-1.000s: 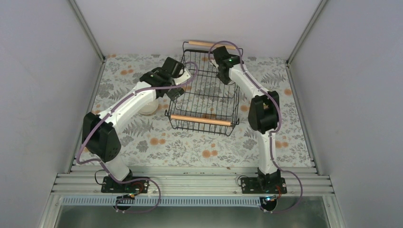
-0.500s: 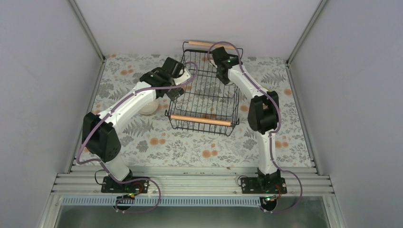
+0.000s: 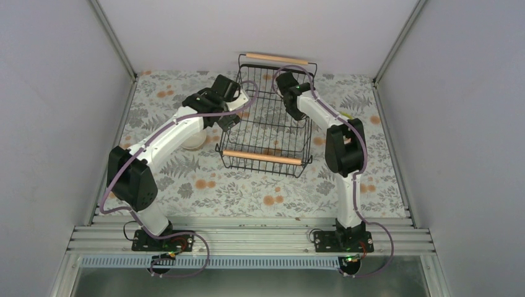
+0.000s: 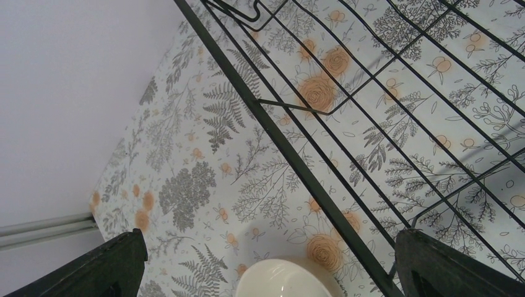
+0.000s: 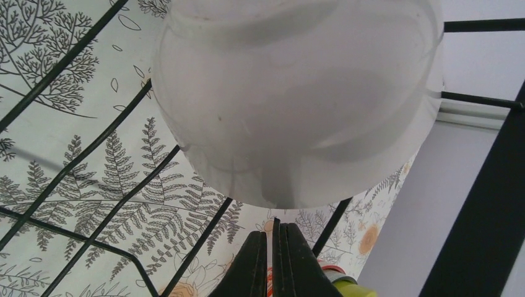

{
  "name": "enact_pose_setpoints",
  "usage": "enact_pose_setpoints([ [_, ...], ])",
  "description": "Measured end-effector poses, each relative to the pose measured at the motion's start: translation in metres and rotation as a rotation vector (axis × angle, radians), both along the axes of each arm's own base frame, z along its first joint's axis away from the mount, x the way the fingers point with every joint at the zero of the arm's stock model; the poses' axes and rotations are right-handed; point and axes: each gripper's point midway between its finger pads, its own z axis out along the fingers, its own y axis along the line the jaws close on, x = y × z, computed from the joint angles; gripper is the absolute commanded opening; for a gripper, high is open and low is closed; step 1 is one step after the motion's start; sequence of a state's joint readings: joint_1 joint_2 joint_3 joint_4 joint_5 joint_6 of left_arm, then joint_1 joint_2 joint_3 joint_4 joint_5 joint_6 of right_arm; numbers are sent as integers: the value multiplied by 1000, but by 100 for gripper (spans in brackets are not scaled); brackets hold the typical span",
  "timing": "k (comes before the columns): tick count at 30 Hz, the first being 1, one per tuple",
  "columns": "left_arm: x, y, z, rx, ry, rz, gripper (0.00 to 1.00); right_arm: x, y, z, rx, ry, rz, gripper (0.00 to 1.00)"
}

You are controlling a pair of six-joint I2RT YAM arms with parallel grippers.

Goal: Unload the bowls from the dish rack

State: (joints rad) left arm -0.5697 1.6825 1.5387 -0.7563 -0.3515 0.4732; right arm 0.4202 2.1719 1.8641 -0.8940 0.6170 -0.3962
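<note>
The black wire dish rack (image 3: pixel 261 156) with wooden bar handles stands mid-table. Inside its far right corner is my right gripper (image 3: pixel 288 93). In the right wrist view the right gripper (image 5: pixel 272 224) is shut. A translucent white bowl (image 5: pixel 297 93) fills the view just beyond its tips, with a thin strip of cloth showing between them. My left gripper (image 3: pixel 230 117) hangs open over the rack's left rim (image 4: pixel 297 167), one finger (image 4: pixel 105 269) outside and the other over the wires. A cream bowl (image 4: pixel 288 279) sits on the cloth below it, also under the left arm (image 3: pixel 193 141).
A floral cloth (image 3: pixel 247 185) covers the table, with grey walls close on three sides. A small yellow-green and red object (image 5: pixel 347 288) lies just behind the right fingers, outside the rack wires (image 5: pixel 489 185).
The right arm has drawn its wrist a little nearer inside the rack. The left arm and the rack have barely moved.
</note>
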Motion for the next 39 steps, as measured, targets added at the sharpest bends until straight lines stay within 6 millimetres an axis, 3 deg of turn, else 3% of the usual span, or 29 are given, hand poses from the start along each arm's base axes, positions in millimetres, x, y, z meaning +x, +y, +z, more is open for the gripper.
enact_pose_setpoints([
  [15,-2,0,-9,7,18,3,100,11,10,6,32,-44,24,4],
  [30,-4,0,-14,17,27,2,100,34,29,12,119,-115,108,4],
  [35,-4,1,-15,19,28,3,100,41,40,16,153,-139,149,6],
  [39,-4,1,-16,19,27,4,100,47,50,24,194,-159,176,14],
])
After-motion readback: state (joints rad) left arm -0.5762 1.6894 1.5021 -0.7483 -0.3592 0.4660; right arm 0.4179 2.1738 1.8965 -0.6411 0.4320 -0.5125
